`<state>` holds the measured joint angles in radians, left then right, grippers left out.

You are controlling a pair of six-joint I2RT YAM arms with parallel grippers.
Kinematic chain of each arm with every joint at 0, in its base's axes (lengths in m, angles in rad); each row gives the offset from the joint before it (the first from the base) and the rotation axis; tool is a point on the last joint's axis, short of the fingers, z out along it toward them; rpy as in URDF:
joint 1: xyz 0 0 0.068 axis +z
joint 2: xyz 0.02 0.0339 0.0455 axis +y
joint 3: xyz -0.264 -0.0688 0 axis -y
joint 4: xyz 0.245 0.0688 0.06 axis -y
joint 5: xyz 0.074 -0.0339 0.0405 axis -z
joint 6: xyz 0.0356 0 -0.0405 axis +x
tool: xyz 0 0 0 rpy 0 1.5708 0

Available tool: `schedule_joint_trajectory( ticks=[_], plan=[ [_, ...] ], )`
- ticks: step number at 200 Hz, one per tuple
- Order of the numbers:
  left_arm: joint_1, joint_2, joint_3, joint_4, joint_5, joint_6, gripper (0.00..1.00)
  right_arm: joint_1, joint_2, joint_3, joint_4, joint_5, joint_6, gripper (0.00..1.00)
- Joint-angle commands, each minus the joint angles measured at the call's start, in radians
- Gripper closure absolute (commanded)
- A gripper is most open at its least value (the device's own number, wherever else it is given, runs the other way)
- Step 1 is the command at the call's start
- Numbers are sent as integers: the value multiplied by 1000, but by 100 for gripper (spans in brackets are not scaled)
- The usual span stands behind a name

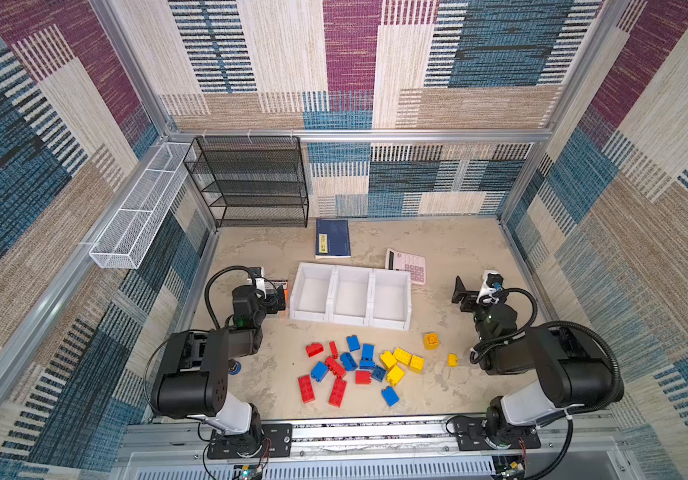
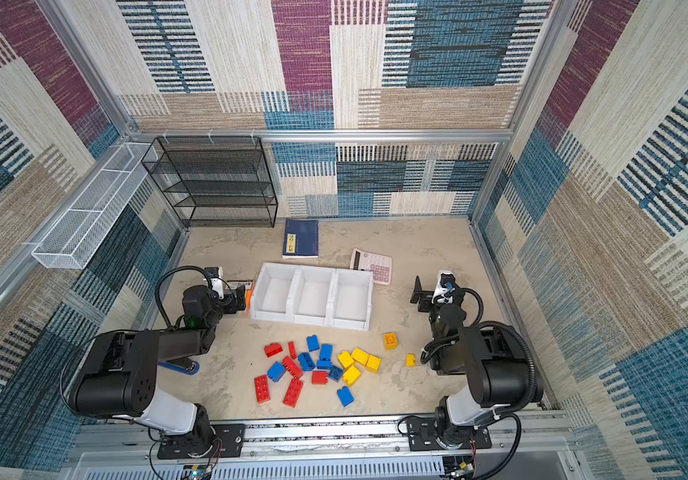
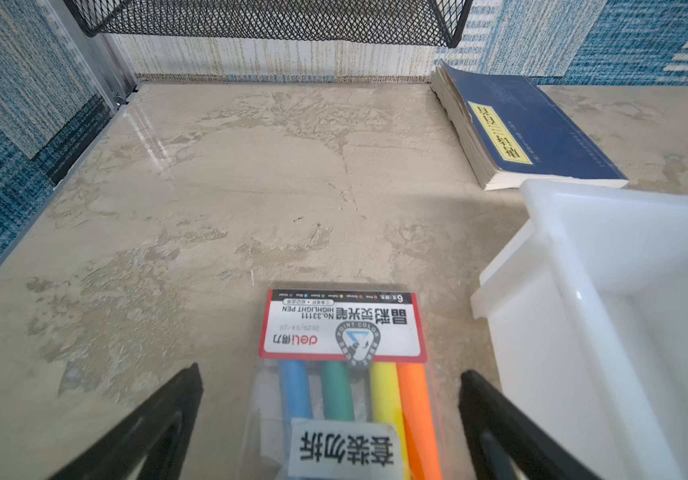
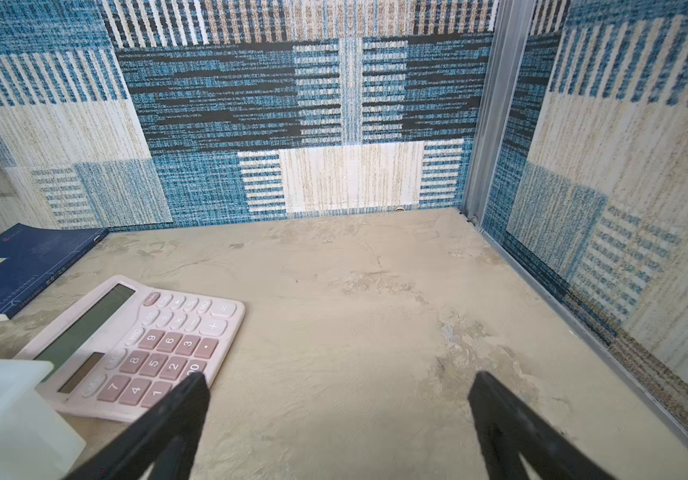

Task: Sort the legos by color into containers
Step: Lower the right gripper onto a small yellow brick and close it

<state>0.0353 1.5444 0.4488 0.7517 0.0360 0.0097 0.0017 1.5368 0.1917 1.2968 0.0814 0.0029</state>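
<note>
Just in front of the containers (image 1: 350,319), the legos (image 1: 348,360) lie scattered on the table (image 1: 450,245): chunky studded bricks in red, blue and yellow, both squares and longer blocks. Left of the containers, the left gripper (image 3: 330,374) hangs wide open over a marker pack (image 3: 342,324). Right of them, the right gripper (image 4: 338,376) is spread wide above the table.

Open strip of beige tabletop (image 1: 292,336) between white plastic bin row (image 1: 348,319) and scattered red, blue, yellow plastic bricks (image 1: 348,360); pink calculator (image 1: 411,266) just behind bins.
</note>
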Motion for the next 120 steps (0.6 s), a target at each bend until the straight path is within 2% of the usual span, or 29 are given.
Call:
schedule_joint_trajectory(
  ticks=[1,120],
  plan=[
    [0,-3,2,20,8,7,1,1,1,4,18,4,0,1],
    [4,-4,1,22,13,4,1,-6,0,6,13,-17,4,0]
  ],
)
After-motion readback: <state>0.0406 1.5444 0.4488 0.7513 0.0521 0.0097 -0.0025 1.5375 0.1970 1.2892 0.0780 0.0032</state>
